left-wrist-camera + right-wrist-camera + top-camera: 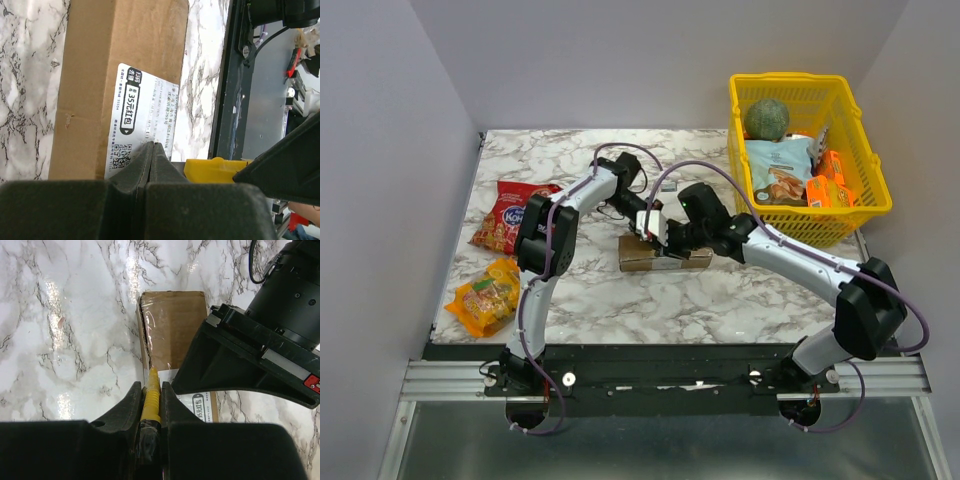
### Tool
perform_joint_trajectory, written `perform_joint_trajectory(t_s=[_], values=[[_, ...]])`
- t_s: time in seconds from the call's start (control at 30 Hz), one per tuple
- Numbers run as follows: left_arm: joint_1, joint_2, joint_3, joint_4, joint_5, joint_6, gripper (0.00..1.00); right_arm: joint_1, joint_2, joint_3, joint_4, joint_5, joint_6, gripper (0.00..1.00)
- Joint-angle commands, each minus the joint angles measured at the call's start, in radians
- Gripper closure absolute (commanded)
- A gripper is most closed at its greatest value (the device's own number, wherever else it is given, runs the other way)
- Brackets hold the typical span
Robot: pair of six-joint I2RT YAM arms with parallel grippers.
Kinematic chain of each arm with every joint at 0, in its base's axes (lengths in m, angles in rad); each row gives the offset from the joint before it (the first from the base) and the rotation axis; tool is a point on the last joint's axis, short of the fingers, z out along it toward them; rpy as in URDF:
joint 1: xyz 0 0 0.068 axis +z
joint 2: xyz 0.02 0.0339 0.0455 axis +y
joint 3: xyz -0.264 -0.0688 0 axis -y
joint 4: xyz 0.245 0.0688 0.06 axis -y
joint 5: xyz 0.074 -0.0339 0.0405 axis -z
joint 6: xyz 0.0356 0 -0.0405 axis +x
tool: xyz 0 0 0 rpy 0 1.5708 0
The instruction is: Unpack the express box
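The express box (pixel 663 257) lies flat in the middle of the marble table, a brown carton (pixel 115 75) with a white label (pixel 145 115) on top. My left gripper (pixel 152 145) is shut with nothing between its pads, its tips resting over the label (pixel 649 224). My right gripper (pixel 151 384) is shut on a yellow ridged cutter (pixel 151 397). The cutter's tip sits at the torn tape seam along the box's front edge (pixel 172 325). In the top view the right gripper (pixel 669 240) hovers over the box, beside the left one. The cutter's yellow body (pixel 215 167) also shows in the left wrist view.
A yellow plastic basket (pixel 860 205) with several groceries stands at the back right. A red snack bag (pixel 510 215) and an orange snack bag (pixel 488 295) lie at the left. The left gripper's black body (pixel 250 360) hangs close over the box's left half.
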Motion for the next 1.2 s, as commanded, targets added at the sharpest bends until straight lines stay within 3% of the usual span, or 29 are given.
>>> perform_joint_trajectory(t_s=[0.0, 0.67, 0.73, 0.83, 1.0, 1.17], values=[[0.004, 0.103, -0.054, 0.013, -0.356, 0.104, 1.00, -0.045, -0.027, -0.041, -0.124, 0.120, -0.042, 1.00], [-0.010, 0.106, -0.037, -0.006, -0.361, 0.133, 1.00, -0.083, -0.103, -0.103, -0.114, 0.022, -0.298, 0.99], [-0.005, 0.080, -0.028, 0.009, -0.325, 0.111, 0.99, -0.083, -0.085, -0.091, -0.130, -0.047, -0.311, 1.00], [0.018, 0.029, 0.028, 0.046, -0.276, 0.033, 0.89, -0.077, -0.038, -0.035, -0.163, -0.121, -0.305, 1.00], [0.090, -0.072, 0.055, 0.151, -0.235, -0.148, 0.86, -0.057, 0.050, 0.076, -0.154, -0.138, -0.243, 1.00], [0.156, -0.242, -0.139, 0.245, -0.251, -0.220, 0.85, -0.029, 0.153, 0.188, -0.123, -0.127, -0.098, 1.00]])
